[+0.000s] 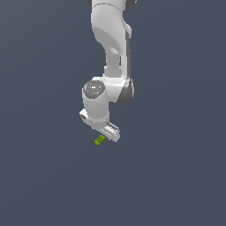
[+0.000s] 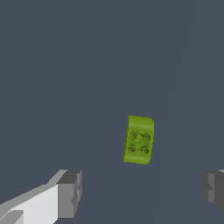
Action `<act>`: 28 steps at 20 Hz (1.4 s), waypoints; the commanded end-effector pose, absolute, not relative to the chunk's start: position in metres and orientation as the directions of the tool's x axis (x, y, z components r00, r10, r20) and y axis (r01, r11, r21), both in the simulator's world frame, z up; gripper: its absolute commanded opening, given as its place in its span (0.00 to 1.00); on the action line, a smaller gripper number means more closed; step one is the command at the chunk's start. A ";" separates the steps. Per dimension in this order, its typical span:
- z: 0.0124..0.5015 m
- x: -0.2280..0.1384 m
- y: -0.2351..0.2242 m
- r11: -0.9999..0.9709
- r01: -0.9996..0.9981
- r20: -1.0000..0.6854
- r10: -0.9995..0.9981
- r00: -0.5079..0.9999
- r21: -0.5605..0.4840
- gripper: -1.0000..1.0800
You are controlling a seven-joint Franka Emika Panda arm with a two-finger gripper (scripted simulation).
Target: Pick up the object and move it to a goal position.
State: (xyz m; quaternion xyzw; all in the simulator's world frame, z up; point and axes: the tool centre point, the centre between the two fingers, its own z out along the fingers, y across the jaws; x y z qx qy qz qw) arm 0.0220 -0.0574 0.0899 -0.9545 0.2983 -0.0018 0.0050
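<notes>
The object is a tiny lime-green rectangular block lying on the dark grey floor. In the wrist view the block shows several small studs on top. My gripper is open, with one grey finger on one side and the other finger at the picture's edge. The block lies beyond the fingertips, roughly in line with the gap between them, and nothing touches it. In the exterior view the white hand hangs just above and beside the block, and its fingertips are hidden by the hand.
Only the flat dark grey floor surrounds the block. The white arm rises above the hand towards the top of the exterior view.
</notes>
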 end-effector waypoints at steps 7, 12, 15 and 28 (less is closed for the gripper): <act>0.064 0.022 -0.072 -0.749 -0.663 0.000 -0.663 0.749 -0.001 0.96; 0.063 0.022 -0.073 -0.747 -0.665 -0.001 -0.665 0.747 0.000 0.96; 0.058 0.022 -0.073 -0.746 -0.666 -0.001 -0.666 0.746 0.000 0.96; 0.012 0.022 -0.073 -0.743 -0.669 0.000 -0.669 0.743 0.000 0.96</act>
